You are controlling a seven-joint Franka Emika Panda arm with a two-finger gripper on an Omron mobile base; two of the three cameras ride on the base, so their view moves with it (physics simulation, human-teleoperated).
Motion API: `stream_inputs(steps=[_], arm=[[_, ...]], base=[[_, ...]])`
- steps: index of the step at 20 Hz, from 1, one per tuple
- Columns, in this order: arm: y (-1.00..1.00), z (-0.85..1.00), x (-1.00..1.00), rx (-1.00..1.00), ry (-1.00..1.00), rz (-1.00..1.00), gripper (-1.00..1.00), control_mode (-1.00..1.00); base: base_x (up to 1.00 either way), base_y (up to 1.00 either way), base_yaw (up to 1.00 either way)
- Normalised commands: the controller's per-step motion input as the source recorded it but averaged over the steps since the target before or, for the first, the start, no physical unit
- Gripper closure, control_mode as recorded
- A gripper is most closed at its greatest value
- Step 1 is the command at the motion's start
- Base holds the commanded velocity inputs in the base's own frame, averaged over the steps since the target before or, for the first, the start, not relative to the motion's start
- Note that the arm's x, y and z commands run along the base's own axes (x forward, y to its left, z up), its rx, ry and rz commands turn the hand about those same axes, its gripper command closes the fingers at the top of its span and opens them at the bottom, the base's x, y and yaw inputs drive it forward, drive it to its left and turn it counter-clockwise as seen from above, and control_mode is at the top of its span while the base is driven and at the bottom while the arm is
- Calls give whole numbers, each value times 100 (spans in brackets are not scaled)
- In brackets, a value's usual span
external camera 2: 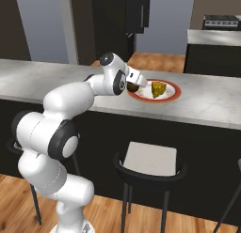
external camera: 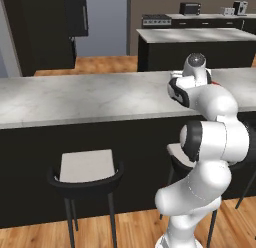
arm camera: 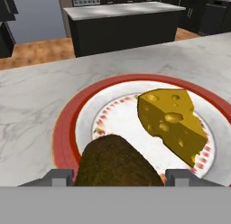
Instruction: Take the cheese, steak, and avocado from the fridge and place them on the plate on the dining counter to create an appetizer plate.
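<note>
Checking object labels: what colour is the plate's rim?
Red-orange, around a whitish middle with small red marks; the plate shows best in the hand view.

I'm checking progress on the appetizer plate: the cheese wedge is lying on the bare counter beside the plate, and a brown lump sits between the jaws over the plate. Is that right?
Not quite. The cheese is on the plate itself, on its whitish middle, not on the bare counter; the hand view shows this plainly. The rest holds: a brown lump sits between the jaws over the plate.

No text, label, brand, number or sign can be read anywhere in these views. The appliances on the far counter are too small to show any markings.
</note>
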Motion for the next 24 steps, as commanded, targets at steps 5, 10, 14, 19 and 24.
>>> stream_inputs(steps=[5,10,14,19,24], arm=[[0,0,0,0,0,0,-100,-100],[0,24,-3,0,-5,0,-100,-100],[4,82,-22,0,-18,0,-100,-100],[2,85,-20,0,-17,0,-100,-100],[9,69,-83,6,-8,0,-100,-100]], base=[[0,0,0],[0,0,0],[0,0,0],[0,0,0],[0,0,0]])
